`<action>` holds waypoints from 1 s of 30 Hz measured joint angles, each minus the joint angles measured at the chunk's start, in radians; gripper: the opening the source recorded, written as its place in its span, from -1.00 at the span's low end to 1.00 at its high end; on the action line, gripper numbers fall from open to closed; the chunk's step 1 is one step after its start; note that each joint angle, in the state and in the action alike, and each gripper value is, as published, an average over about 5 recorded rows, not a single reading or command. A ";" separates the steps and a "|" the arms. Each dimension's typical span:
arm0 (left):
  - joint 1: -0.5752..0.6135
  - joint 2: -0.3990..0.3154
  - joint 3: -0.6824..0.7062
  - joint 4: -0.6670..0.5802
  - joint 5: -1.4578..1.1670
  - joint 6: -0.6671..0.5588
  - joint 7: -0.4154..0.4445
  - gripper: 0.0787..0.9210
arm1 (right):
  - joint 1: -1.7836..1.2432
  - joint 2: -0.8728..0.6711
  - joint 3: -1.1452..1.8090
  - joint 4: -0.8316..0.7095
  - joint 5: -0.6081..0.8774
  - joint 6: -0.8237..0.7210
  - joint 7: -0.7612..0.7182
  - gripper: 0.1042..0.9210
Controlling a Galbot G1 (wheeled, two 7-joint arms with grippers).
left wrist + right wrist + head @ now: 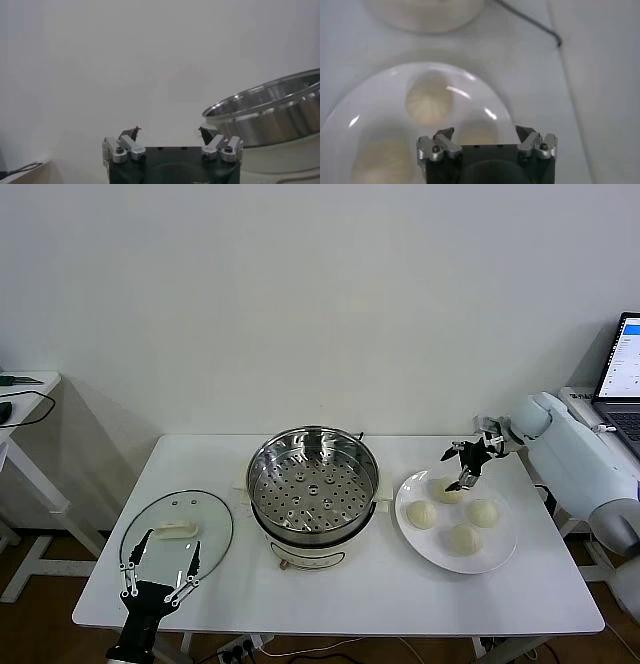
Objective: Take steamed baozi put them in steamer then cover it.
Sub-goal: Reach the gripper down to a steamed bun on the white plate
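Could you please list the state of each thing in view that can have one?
steamer: uncovered, tray empty
cover: off, flat on the table beside the steamer
steamed baozi: all four on the plate, none loaded
right end effector: open, over the farthest bun
left end effector: open, at the cover's near edge

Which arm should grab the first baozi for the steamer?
Right. The right end effector is open and hovers right over the back baozi on the white plate. The left end effector, also open, sits by the cover, with the steamer between it and the buns.
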 measured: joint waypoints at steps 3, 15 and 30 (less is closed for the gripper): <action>-0.004 -0.002 0.002 0.007 0.000 0.000 -0.003 0.77 | 0.006 0.018 -0.011 -0.022 -0.032 0.004 0.002 0.76; -0.008 -0.002 0.001 0.019 0.001 0.001 -0.009 0.77 | 0.019 0.085 -0.022 -0.115 -0.132 0.022 0.054 0.76; -0.005 -0.006 0.005 0.021 0.003 -0.002 -0.011 0.77 | 0.009 0.127 -0.017 -0.185 -0.180 0.035 0.106 0.61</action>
